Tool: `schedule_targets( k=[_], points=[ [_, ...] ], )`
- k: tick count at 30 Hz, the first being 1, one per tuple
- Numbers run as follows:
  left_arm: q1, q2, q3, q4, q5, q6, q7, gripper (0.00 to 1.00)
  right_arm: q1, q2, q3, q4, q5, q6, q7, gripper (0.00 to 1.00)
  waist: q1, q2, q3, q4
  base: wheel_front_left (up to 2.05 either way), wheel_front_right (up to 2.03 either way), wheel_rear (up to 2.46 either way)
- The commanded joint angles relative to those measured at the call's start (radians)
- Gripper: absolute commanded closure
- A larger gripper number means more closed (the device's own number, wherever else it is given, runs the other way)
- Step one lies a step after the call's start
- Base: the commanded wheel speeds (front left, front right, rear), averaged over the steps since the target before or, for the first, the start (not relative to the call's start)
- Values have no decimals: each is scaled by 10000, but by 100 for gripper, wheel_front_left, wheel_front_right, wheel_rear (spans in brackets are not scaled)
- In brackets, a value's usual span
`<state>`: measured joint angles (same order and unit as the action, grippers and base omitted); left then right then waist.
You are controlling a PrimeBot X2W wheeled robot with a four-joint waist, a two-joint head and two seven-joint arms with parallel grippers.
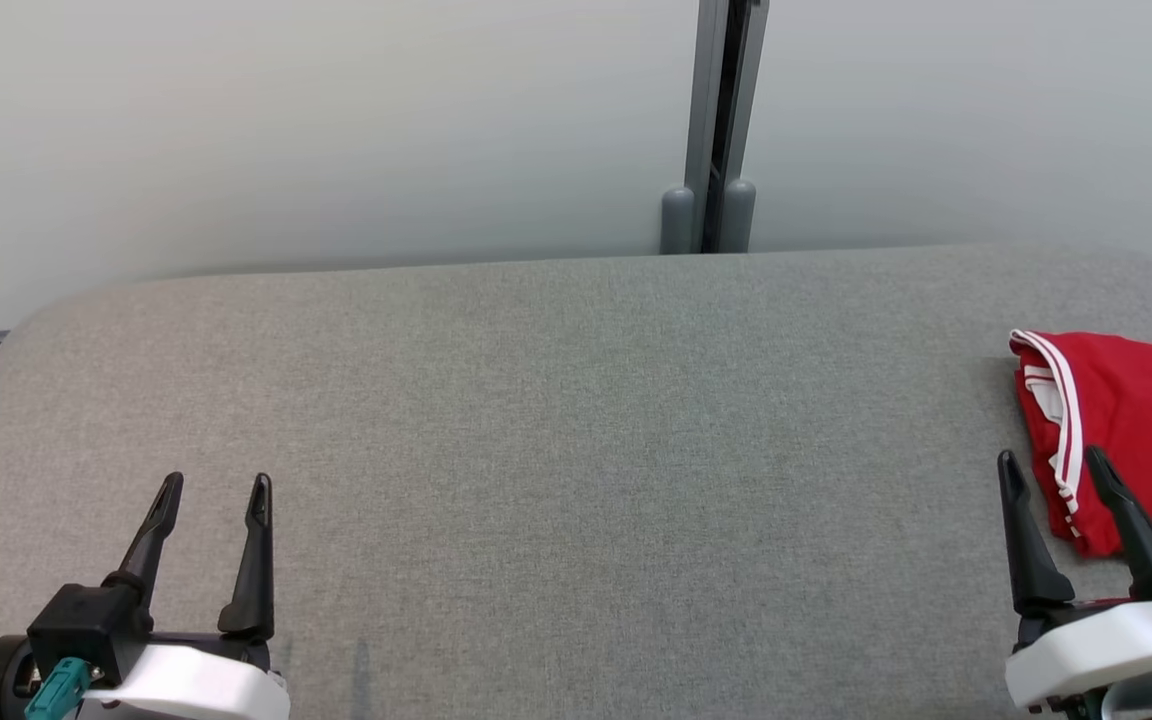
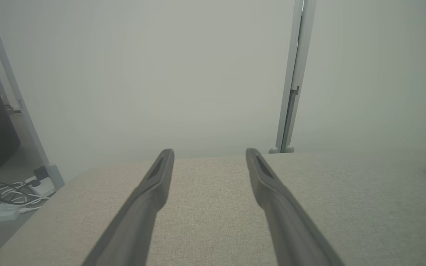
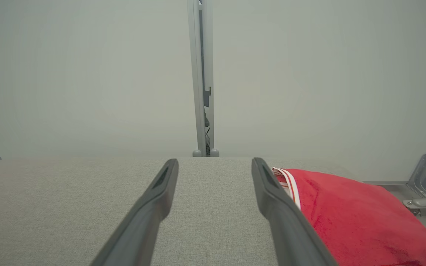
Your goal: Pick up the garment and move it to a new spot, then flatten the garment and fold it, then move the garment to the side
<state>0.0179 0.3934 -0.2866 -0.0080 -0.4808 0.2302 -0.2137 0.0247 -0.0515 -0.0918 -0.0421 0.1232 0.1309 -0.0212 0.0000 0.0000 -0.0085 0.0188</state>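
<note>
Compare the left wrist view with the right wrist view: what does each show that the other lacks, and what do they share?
The left wrist view adds white cables on the floor and the open left tool. The right wrist view adds a metal bracket foot and the open right tool. Both share the grey table, the partition post and the red garment, a mere sliver in the left one.

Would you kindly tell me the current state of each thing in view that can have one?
red garment: folded, lying at the table's right end, not gripped.
left claw: open, empty, over bare table.
right claw: open, empty, right beside the garment's striped edge.
table: grey fabric top, carrying the garment.
</note>
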Motion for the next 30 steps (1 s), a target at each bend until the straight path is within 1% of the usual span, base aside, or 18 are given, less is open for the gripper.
schedule_targets(
  k=[1, 8, 15, 30],
  points=[
    [73, 57, 3, -38, 73, 51, 22, 0, 128, -14, -39, -45, 79, -3, 41, 0, 0, 0, -97, 12, 0, 0, 0],
    [169, 134, -43, -50, 21, 112, 151, 0, 432, -16, -100, -263, 217, -3, 183, 0, 0, 0, -199, 29, 0, 0, 0],
    [146, 117, -77, 1, -38, 137, 168, 0, 416, -16, -145, -341, 266, -3, 208, 0, 0, 0, -158, 69, 0, 0, 0],
    [71, 173, -133, 53, -118, 186, 254, 0, 413, -15, -111, -186, 439, -3, 107, 0, 0, 0, -138, 113, 0, 0, 0]
  ],
)
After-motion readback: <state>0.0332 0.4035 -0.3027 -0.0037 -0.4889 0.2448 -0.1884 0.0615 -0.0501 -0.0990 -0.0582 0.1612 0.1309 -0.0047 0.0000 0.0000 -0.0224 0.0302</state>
